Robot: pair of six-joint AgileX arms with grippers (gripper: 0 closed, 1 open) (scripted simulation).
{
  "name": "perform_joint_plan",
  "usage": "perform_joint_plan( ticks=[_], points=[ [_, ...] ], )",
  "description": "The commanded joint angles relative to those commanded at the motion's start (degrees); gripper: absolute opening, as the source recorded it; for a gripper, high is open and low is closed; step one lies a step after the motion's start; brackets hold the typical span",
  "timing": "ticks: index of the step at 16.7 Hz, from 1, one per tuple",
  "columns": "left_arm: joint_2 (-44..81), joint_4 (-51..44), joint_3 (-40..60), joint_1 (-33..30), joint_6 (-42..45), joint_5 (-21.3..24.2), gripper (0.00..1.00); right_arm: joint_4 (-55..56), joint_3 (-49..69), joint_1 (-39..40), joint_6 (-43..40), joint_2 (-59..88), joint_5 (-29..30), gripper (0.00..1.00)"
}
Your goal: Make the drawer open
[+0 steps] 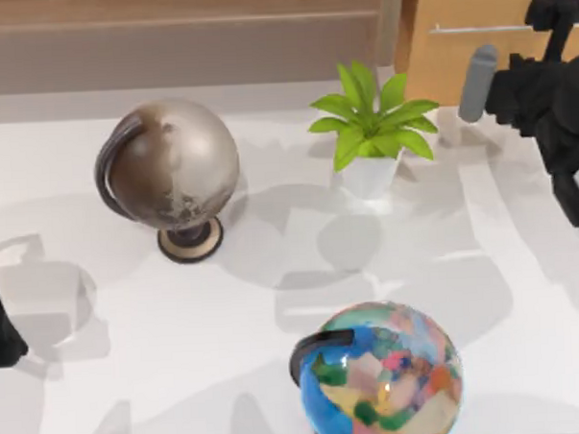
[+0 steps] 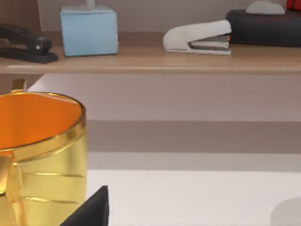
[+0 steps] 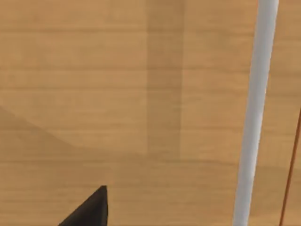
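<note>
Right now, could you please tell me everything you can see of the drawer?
The drawer sits at the top view's far right, behind the white table, beside a duller brown-grey panel. Its front looks like light orange-tan wood with fine horizontal grain. A thin silver bar handle runs across the front, standing slightly off the wood. It appears shut; no interior shows. The right gripper hovers close before the handle; contact cannot be told.

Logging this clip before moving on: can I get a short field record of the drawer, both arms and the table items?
drawer: orange-tan front at the top view's upper right, looks closed
handle: thin silver bar, close in front of the right wrist camera
right arm: raised in front of the drawer, right tool near the handle
left arm: parked at the table's left edge
table items: grey globe, potted plant, coloured globe
</note>
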Motion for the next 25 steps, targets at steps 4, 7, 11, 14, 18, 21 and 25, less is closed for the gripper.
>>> perform_joint_plan(
  ticks=[4,7,11,14,18,21,25],
  points=[
    [0.0,0.0,0.0,0.0,0.0,0.0,1.0,-0.7,1.2,0.1,0.0,0.5,0.1,1.0],
    [0.0,0.0,0.0,0.0,0.0,0.0,1.0,-0.7,1.2,0.1,0.0,0.5,0.1,0.85],
    [0.0,0.0,0.0,0.0,0.0,0.0,1.0,-0.7,1.2,0.1,0.0,0.5,0.1,0.55],
    [0.0,0.0,0.0,0.0,0.0,0.0,1.0,-0.7,1.2,0.1,0.0,0.5,0.1,0.32],
    [0.0,0.0,0.0,0.0,0.0,0.0,1.0,-0.7,1.2,0.1,0.0,0.5,0.1,0.02],
    [0.0,0.0,0.0,0.0,0.0,0.0,1.0,-0.7,1.2,0.1,0.0,0.5,0.1,0.0],
    [0.0,0.0,0.0,0.0,0.0,0.0,1.0,-0.7,1.2,0.1,0.0,0.5,0.1,0.0]
  ],
)
